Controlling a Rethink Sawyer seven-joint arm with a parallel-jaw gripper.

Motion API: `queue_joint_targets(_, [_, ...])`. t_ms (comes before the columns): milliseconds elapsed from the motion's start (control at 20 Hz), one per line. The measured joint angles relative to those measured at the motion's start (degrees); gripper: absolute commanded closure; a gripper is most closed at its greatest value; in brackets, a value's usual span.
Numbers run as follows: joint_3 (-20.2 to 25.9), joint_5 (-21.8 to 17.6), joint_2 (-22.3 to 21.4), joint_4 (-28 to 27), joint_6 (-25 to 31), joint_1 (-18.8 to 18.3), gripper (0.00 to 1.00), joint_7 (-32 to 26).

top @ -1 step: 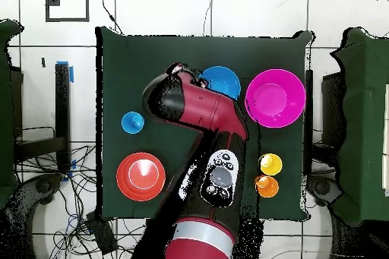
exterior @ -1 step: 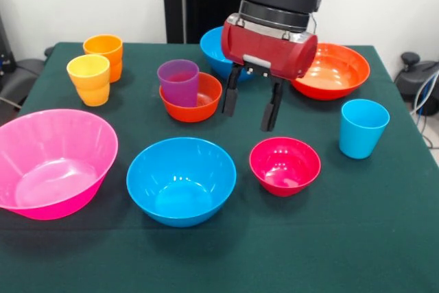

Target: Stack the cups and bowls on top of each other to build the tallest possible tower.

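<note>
While the purple tumbler (exterior @ -1 step: 178,81) is sitting inside the small orange bowl (exterior @ -1 step: 191,99) at the middle of the bench (exterior @ -1 step: 357,238), the hand (exterior @ -1 step: 251,108) is hanging just right of that pair with its two black fingers spread and nothing between them. The small crimson bowl (exterior @ -1 step: 285,165) is lying on the cloth nearer the camera, a little right of the hand, so that looks like the next piece to go up. To do it well, the hand should be coming straight down over one wall of the crimson bowl, pinching the rim rather than the wide body, then lifting clear before swinging left, since the tumbler is tall and could easily be knocked. Setting the bowl level on the tumbler's mouth is going to matter, as a tilt could tip it off.

Counting the tumblers: four, with purple in the bowl, light blue (exterior @ -1 step: 363,127) at the right, and yellow (exterior @ -1 step: 89,79) and orange (exterior @ -1 step: 104,55) close together at the far left. Counting the bowls: six, being the huge pink (exterior @ -1 step: 51,162) at near left, a blue one (exterior @ -1 step: 181,180) at near centre, a second blue one (exterior @ -1 step: 214,49) half hidden behind the arm, the wide orange (exterior @ -1 step: 336,70) at far right, plus the small orange and crimson.
</note>
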Motion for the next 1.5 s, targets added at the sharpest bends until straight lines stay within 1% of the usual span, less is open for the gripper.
queue_joint_targets(150, [-0.3, 0.0, 0.2, -0.7, 0.6, 0.3, 0.00, 0.0])
queue_joint_targets(450, [-1.6, 0.0, 0.3, -2.3, 4.2, 1.3, 0.00, 0.0])
queue_joint_targets(600, [-1.9, 0.0, 0.3, -2.7, 5.1, 1.7, 0.00, 0.0])
queue_joint_targets(1500, [-3.7, 0.0, 0.4, -3.3, 5.2, 3.5, 0.00, 0.0])
